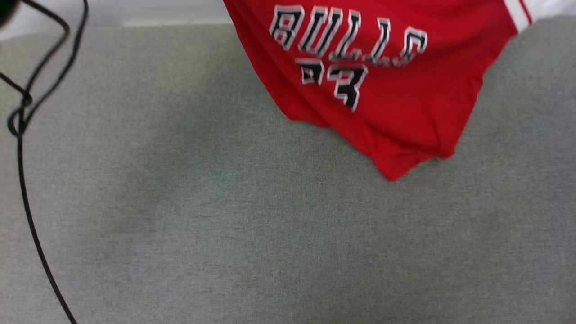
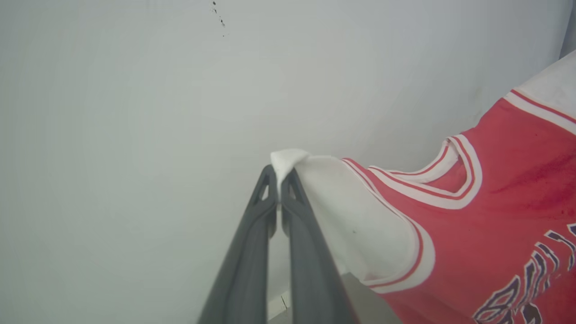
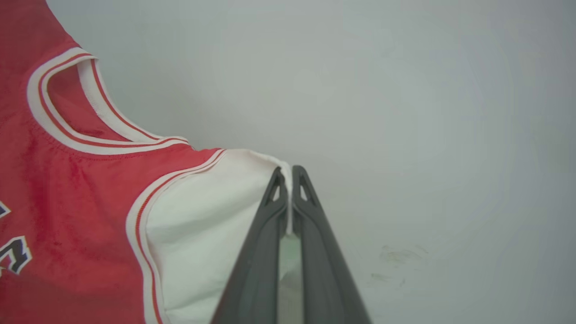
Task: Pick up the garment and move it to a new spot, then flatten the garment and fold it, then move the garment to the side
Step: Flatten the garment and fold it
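The garment point(image 1: 387, 85), a red jersey with black white-outlined letters and white sleeves, hangs in the air over the far right of the grey table; its lower hem dangles just above the surface. In the left wrist view my left gripper point(image 2: 280, 173) is shut on the edge of one white sleeve point(image 2: 360, 216), with the striped collar point(image 2: 450, 180) beyond it. In the right wrist view my right gripper point(image 3: 289, 173) is shut on the edge of the other white sleeve point(image 3: 202, 225). The jersey is stretched between both grippers in front of a pale wall.
The grey cloth-covered table point(image 1: 202, 216) spreads wide under the jersey. A black cable point(image 1: 27, 202) runs down its left side. A pale wall point(image 2: 135, 135) stands behind the table's far edge.
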